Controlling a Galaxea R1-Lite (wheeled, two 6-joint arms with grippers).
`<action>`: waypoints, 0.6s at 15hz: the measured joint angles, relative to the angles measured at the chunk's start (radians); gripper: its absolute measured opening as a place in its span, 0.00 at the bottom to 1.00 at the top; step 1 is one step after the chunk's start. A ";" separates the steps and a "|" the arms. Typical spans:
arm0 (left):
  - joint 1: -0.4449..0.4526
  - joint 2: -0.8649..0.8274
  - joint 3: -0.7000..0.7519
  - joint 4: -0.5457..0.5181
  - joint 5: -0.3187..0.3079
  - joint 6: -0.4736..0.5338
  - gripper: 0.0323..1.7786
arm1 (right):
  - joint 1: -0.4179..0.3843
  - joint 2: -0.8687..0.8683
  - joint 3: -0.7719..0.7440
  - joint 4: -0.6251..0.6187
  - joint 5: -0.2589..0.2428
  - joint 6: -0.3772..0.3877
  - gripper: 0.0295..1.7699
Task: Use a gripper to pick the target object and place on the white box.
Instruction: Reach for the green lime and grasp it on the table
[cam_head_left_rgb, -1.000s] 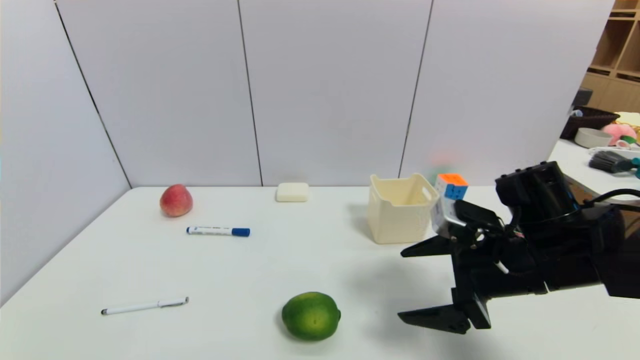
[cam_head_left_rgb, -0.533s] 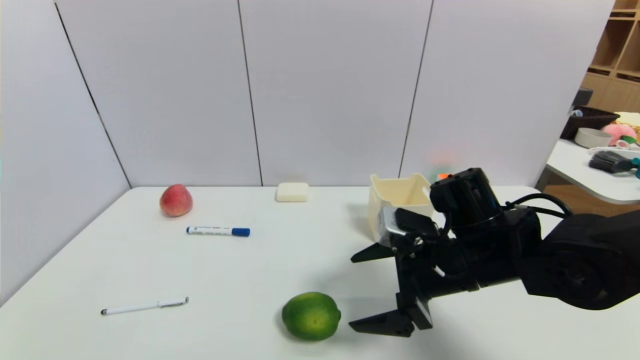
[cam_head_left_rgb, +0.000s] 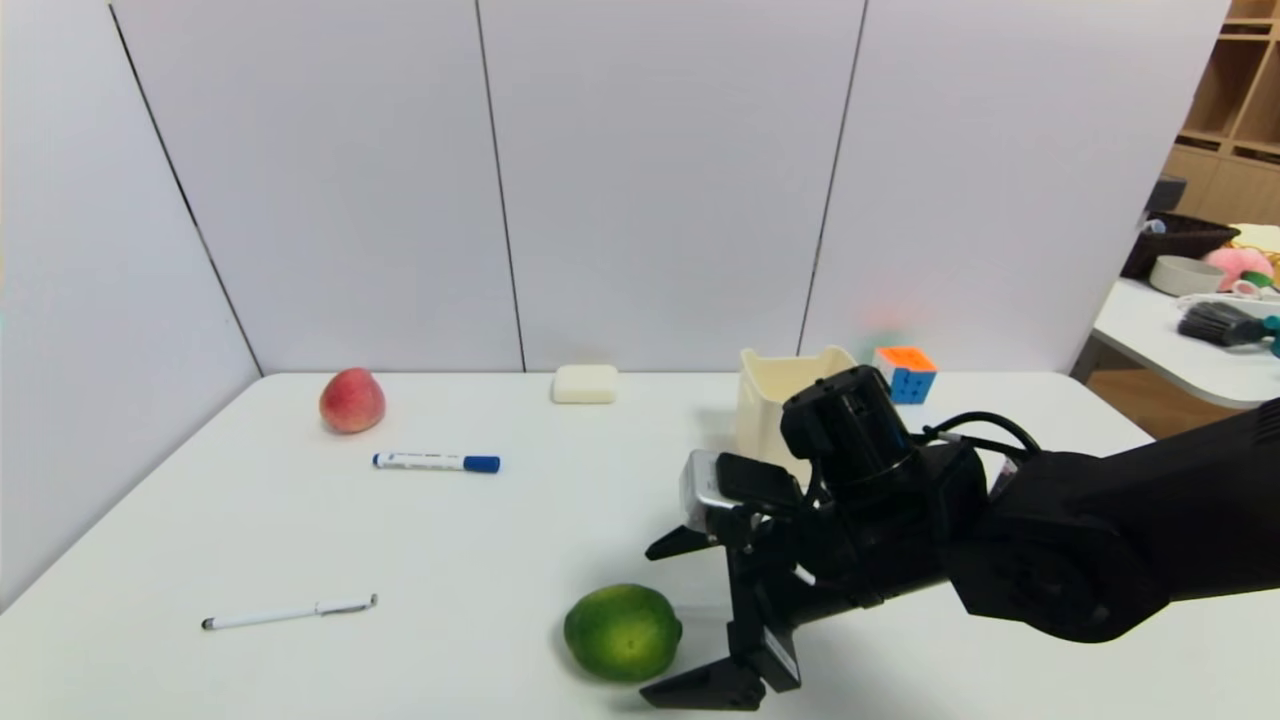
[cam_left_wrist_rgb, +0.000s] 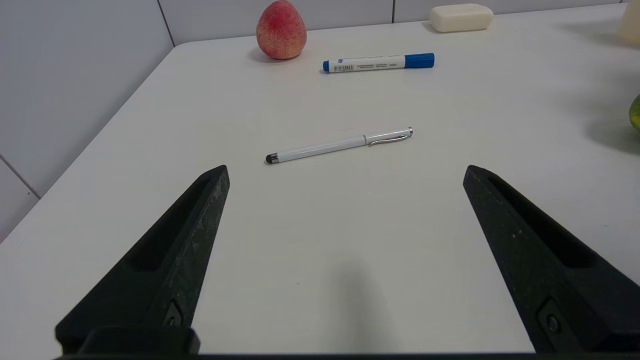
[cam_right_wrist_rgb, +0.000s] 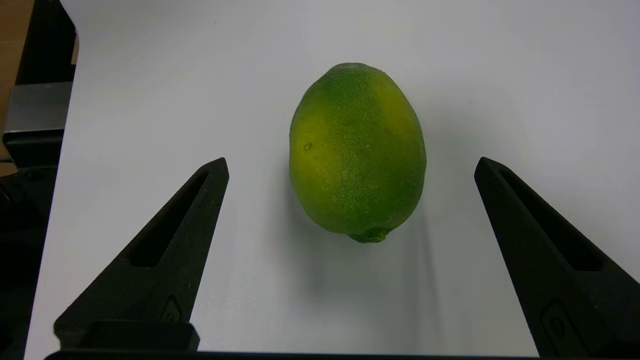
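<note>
Head view: white table (cam_head_left_rgb: 400, 540) walled by grey panels. Lime (cam_head_left_rgb: 622, 632) near the front edge, about midway along it. Right gripper (cam_head_left_rgb: 680, 618) just beside the lime on its right, angled down and leftward, fingers spread wide, one tip beyond the fruit toward the back, the other at the front edge; no contact visible. Compared with a second ago, moved leftward and lower, from well apart to nearly bracketing the lime. White box (cam_head_left_rgb: 775, 400) toward the back right, partly hidden behind the arm, with nothing visible inside. Colour cube (cam_head_left_rgb: 905, 373) just right of the box, at the back edge. Peach (cam_head_left_rgb: 352, 400) at the back left, marker (cam_head_left_rgb: 436, 462) just in front of it, soap block (cam_head_left_rgb: 585, 384) at the back edge, pen (cam_head_left_rgb: 290, 611) near the front left.

Left wrist view: left gripper (cam_left_wrist_rgb: 345, 172) parked over the front left of the table, fingers wide apart, nothing between them. Pen, marker, peach and soap block ahead; sliver of lime at the frame's edge.

Right wrist view: lime (cam_right_wrist_rgb: 357, 150) centred ahead of the two spread fingers (cam_right_wrist_rgb: 165, 240), lying on the table, long axis pointing away, not yet between the tips.

Judgement: approach nearly complete; lime untouched and still on the table. Likely next: short advance to bring the fingers alongside the fruit, then closing. Risk: round glossy skin rolling or slipping if nudged off centre.
</note>
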 joint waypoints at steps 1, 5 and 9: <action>0.000 0.000 0.000 0.000 0.000 0.000 0.95 | 0.011 0.012 -0.007 0.000 0.000 0.001 0.96; 0.000 0.000 0.000 0.000 0.000 0.000 0.95 | 0.033 0.070 -0.056 -0.014 -0.003 0.002 0.96; 0.000 0.000 0.000 0.000 0.000 0.000 0.95 | 0.039 0.113 -0.078 -0.014 -0.003 0.001 0.96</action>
